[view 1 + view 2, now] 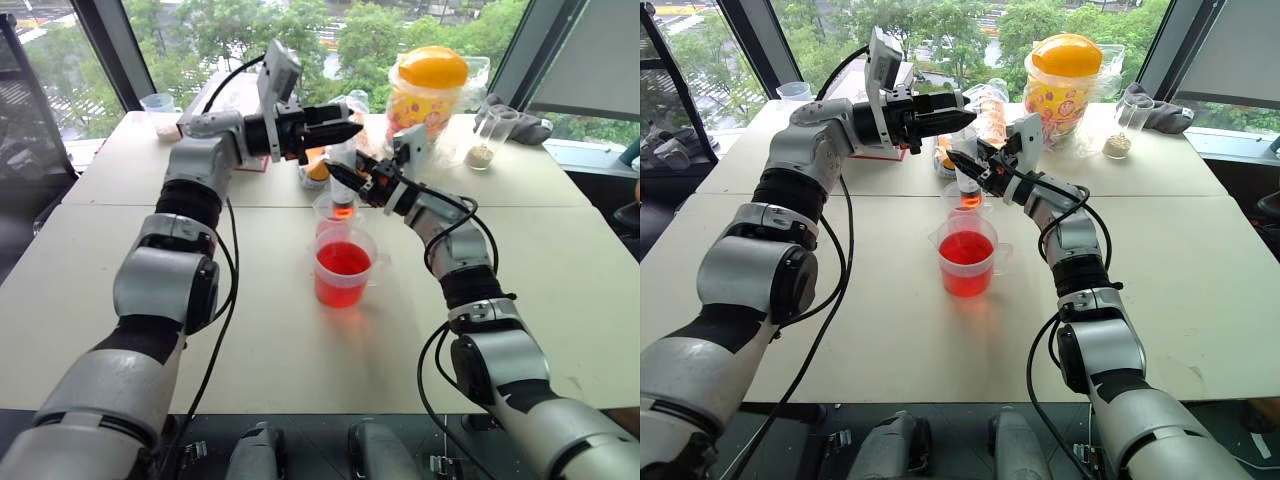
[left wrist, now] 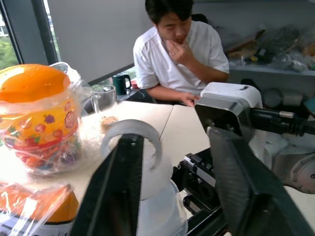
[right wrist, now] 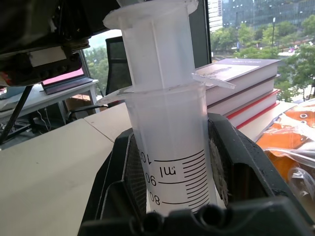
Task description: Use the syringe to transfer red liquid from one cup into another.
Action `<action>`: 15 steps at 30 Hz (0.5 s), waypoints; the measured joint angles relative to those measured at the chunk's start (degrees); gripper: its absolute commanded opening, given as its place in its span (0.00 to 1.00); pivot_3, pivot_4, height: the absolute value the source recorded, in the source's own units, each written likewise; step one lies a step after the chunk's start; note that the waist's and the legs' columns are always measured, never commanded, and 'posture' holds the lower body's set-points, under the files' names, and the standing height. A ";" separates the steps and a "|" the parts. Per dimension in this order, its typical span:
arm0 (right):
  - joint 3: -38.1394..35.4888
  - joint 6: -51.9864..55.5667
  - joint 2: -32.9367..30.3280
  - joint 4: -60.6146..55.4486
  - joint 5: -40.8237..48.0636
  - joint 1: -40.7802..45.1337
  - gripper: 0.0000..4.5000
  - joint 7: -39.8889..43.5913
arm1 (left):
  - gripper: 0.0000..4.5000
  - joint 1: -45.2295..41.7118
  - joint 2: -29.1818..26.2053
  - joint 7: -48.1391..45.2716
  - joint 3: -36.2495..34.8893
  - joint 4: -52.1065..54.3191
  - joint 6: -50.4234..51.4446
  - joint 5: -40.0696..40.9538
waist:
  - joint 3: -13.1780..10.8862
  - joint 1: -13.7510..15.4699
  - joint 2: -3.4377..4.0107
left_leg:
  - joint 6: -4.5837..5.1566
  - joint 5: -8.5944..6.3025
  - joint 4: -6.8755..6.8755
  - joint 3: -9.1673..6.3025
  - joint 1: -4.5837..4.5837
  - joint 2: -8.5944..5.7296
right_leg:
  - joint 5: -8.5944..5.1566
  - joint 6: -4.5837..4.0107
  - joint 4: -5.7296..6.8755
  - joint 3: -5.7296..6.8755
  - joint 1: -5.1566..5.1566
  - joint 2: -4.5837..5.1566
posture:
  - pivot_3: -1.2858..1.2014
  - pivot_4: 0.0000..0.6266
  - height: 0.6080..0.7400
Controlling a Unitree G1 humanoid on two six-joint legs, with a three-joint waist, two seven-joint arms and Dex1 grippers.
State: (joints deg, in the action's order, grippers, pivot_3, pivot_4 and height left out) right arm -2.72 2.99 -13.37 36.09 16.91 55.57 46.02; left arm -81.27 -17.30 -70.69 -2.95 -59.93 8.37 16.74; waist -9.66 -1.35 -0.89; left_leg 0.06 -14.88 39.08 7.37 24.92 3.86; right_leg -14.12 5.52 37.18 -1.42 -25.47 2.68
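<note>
The syringe stands upright, and my right gripper is shut on its clear barrel. Its lower end dips into the smaller clear cup, where a little orange-red liquid shows. Just in front stands the wider beaker, about half full of red liquid. My left gripper reaches in level from the left at the syringe's top. In the left wrist view the white plunger sits between its two fingers. One finger lies against the plunger, and a gap shows at the other.
Behind the cups stand a yellow-lidded jar wrapped in plastic and an orange packet. A tall glass with beige grains is at the back right. A cup with white powder is at the back left. A person sits at the right side of the table.
</note>
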 measured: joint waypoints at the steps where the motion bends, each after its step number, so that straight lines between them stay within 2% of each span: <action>1: 0.10 0.00 0.00 -0.18 -0.06 -0.15 0.31 0.13 | 0.03 0.00 0.00 0.25 -0.20 -0.50 -0.30 -0.06 | 0.00 0.00 0.00 | 0.00 0.00 0.00 0.00 0.00 0.00 | 0.00 0.00 0.00 0.00 0.00 0.00 | 0.52 0.24 1.00; 15: 0.19 4.09 -0.84 -4.69 -0.96 -0.83 0.31 -0.75 | 0.01 0.00 0.60 -0.37 -1.17 -1.75 -2.96 -1.58 | 0.00 0.15 0.00 | 0.00 0.00 0.00 0.00 0.00 0.00 | 0.00 0.00 0.00 0.00 0.01 0.01 | 0.52 0.24 1.00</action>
State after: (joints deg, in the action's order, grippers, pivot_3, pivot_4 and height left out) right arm -2.54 7.08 -14.20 31.39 15.96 54.74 45.27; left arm -81.27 -16.70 -71.06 -4.12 -61.69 5.40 15.16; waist -9.66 -1.20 -0.89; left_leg 0.06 -14.88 39.09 7.37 24.92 3.86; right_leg -14.12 5.52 37.18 -1.42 -25.47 2.69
